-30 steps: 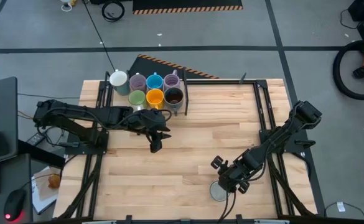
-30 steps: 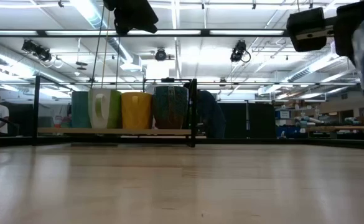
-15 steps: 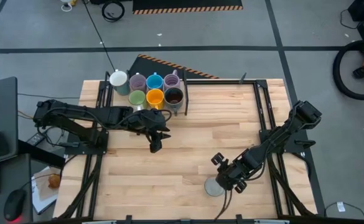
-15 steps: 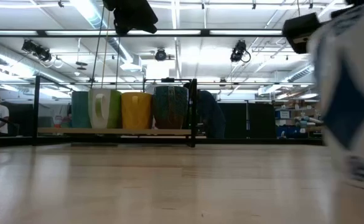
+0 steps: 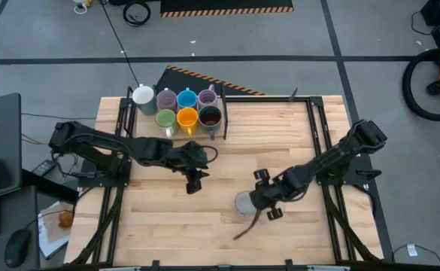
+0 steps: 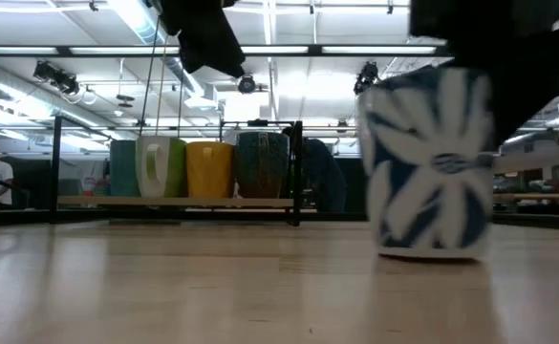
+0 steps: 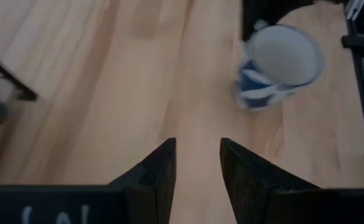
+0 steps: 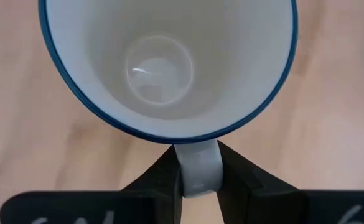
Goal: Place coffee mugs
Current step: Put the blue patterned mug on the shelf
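**One Mug Carried, Seven Waiting**

Seven round ceramic mugs (image 5: 178, 109) cluster at the far left of the pale wooden surface (image 5: 227, 158). The left hand (image 5: 193, 183) hovers empty, fingers parted. Centre-right, the right hand (image 5: 259, 202) pinches the handle of a white, blue-flowered mug (image 5: 245, 203), keeping it upright, mouth upward, handle facing the wrist.
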You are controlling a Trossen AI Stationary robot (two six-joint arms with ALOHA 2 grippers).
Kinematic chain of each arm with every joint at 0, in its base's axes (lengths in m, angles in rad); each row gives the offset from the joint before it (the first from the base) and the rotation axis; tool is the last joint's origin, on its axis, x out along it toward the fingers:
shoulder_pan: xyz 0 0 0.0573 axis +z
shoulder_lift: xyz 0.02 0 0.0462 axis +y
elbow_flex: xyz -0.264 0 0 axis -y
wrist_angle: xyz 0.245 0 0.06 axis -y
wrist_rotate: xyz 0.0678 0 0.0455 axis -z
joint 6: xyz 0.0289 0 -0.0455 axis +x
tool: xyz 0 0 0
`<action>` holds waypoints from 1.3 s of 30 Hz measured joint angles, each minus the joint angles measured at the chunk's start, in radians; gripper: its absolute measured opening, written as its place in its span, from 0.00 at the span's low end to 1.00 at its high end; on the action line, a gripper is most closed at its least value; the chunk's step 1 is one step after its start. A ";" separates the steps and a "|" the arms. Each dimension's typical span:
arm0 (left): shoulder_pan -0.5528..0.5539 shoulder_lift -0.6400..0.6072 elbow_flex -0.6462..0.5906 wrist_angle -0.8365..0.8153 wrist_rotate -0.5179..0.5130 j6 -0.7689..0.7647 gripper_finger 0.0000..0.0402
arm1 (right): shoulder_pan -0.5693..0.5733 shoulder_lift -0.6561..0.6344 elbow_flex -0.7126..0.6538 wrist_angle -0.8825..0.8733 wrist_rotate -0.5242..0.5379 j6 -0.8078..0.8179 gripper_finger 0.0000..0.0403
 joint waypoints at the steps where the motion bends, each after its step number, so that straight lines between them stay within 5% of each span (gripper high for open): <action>1: -0.005 0.006 0.000 0.004 0.000 -0.005 0.32 | -0.012 0.000 0.000 -0.002 0.011 0.017 0.19; 10: -0.010 0.056 0.000 0.006 -0.060 -0.137 0.32 | -0.145 -0.001 0.000 -0.062 0.118 0.205 0.19; 16: -0.010 0.057 0.000 0.000 -0.179 -0.255 0.32 | -0.238 -0.003 0.001 -0.120 0.101 0.335 0.19; 23: -0.010 0.057 0.000 0.014 -0.203 -0.240 0.32 | -0.325 -0.003 0.001 -0.164 0.085 0.497 0.19; 33: -0.016 0.056 0.000 -0.096 -0.199 -0.228 0.32 | -0.337 -0.001 -0.002 -0.092 0.040 0.514 0.20; 39: -0.016 0.056 0.000 -0.096 -0.199 -0.229 0.32 | -0.326 -0.001 -0.002 -0.069 0.020 0.493 0.29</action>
